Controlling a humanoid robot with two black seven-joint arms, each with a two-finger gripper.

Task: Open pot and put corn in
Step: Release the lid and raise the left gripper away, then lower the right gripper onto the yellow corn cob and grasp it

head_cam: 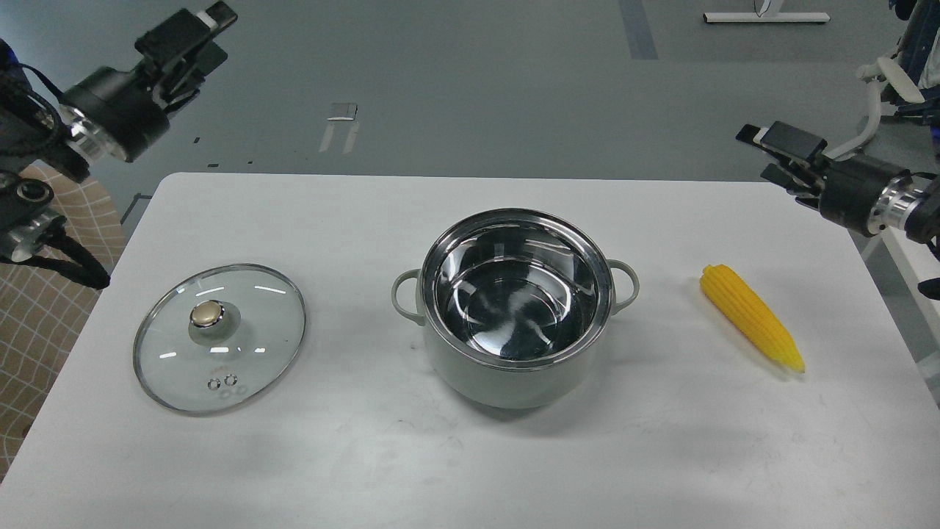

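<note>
The pale grey-green pot (pixel 516 308) stands open in the middle of the white table (pixel 470 455); its shiny steel inside is empty. The glass lid (pixel 219 336) with a gold knob lies flat on the table to the pot's left. The yellow corn (pixel 751 317) lies on the table to the pot's right, its point toward the front right. My left gripper (pixel 213 33) is raised above the far left corner of the table, open and empty. My right gripper (pixel 764 154) hovers above the far right edge, behind the corn, open and empty.
A checked beige cloth (pixel 44 308) hangs past the table's left edge. Grey floor lies beyond the table. A white frame and cables (pixel 881 81) stand at the far right.
</note>
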